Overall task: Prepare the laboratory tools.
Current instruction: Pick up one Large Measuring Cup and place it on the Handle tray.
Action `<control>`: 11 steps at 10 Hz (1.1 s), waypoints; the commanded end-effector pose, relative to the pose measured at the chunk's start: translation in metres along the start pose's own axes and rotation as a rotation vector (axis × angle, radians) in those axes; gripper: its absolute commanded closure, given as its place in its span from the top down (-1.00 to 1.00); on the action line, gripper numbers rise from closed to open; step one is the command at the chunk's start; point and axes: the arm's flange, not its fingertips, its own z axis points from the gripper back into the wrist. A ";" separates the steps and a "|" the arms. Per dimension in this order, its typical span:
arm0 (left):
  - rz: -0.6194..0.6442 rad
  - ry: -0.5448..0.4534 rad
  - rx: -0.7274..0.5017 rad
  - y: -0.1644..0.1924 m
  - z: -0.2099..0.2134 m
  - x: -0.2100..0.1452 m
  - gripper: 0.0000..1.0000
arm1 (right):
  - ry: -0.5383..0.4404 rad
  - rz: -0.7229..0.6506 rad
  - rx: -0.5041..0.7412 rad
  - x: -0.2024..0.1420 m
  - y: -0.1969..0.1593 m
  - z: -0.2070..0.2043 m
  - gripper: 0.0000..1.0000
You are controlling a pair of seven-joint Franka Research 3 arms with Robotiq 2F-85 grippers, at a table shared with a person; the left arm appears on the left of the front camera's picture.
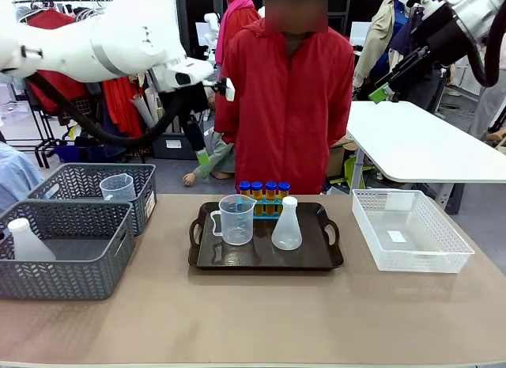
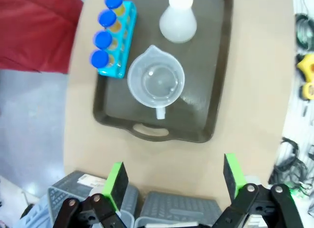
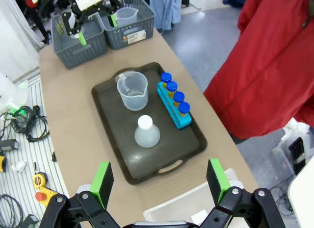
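A dark tray (image 1: pixel 265 263) in the middle of the table carries the laboratory tools. On it stand a clear handled beaker (image 1: pixel 236 219), a translucent white conical flask (image 1: pixel 286 226) and a blue rack (image 1: pixel 263 198) of orange tubes with blue caps. My left gripper (image 2: pixel 174 181) is open and empty, high above the table's left side, looking down on the tray (image 2: pixel 157 134), beaker (image 2: pixel 156 82), flask (image 2: pixel 178 23) and rack (image 2: pixel 116 38). The right gripper (image 3: pixel 159 181) is also open and empty, high over the right side, looking across at the tray (image 3: pixel 147 166), beaker (image 3: pixel 132 89), flask (image 3: pixel 146 132) and rack (image 3: pixel 175 108).
Two grey baskets (image 1: pixel 67 261) stand at the left; one holds another beaker (image 1: pixel 118 186), the other another flask (image 1: pixel 28 241). A white basket (image 1: pixel 407 233) sits at the right. A person in a red jacket (image 1: pixel 292 107) stands at the far edge.
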 end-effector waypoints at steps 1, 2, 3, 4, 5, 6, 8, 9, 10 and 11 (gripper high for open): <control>0.030 -0.053 0.069 -0.004 0.022 -0.021 1.00 | -0.005 -0.001 -0.007 0.001 0.001 0.001 1.00; 0.035 -0.079 0.082 -0.003 0.035 -0.024 1.00 | -0.005 -0.001 -0.007 0.001 0.001 0.001 1.00; 0.033 -0.107 0.098 0.000 0.048 -0.028 1.00 | -0.005 -0.001 -0.007 0.001 0.001 0.001 1.00; 0.035 -0.145 0.089 0.003 0.060 -0.033 1.00 | -0.005 -0.001 -0.007 0.001 0.001 0.001 1.00; 0.028 -0.200 0.082 0.005 0.074 -0.038 1.00 | -0.005 -0.001 -0.007 0.001 0.001 0.001 1.00; 0.011 -0.247 0.080 0.004 0.087 -0.041 1.00 | -0.005 -0.001 -0.007 0.001 0.001 0.001 1.00; 0.000 -0.295 0.105 0.002 0.108 -0.047 1.00 | -0.005 -0.001 -0.007 0.001 0.001 0.001 1.00; -0.002 -0.325 0.108 0.000 0.117 -0.052 1.00 | -0.005 -0.001 -0.007 0.001 0.001 0.001 1.00; -0.009 -0.368 0.109 -0.002 0.125 -0.057 1.00 | -0.005 -0.001 -0.007 0.001 0.001 0.001 1.00; -0.012 -0.380 0.125 -0.005 0.132 -0.061 1.00 | -0.005 -0.001 -0.007 0.001 0.001 0.001 1.00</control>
